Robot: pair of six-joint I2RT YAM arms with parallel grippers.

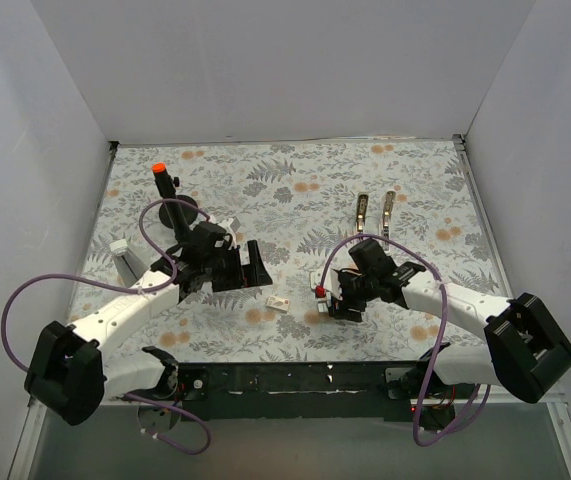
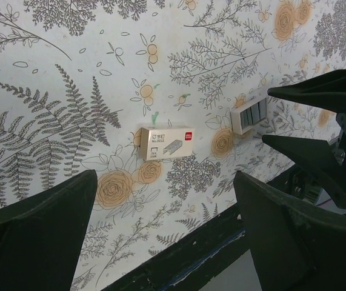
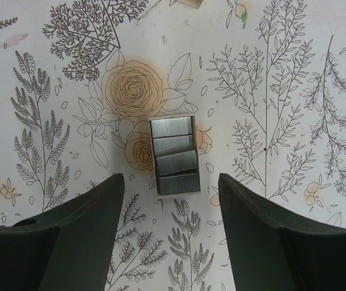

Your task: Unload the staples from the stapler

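While my right jaws hang wide over the staples [image 3: 174, 155], already on the bench [image 3: 294, 73] with the small box's edge at twelve o'clock, I'd descend straight, keeping the strips centred, then close gently; left jaws gape wide too.

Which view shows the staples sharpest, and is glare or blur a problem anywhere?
Right wrist: the staples are sharp and evenly lit, banded sheen but no washout; the end effector fingers are dark, soft foreground. Left wrist: staples smaller but clear, the small box has readable print. Top external: even light, staples too small to make out.
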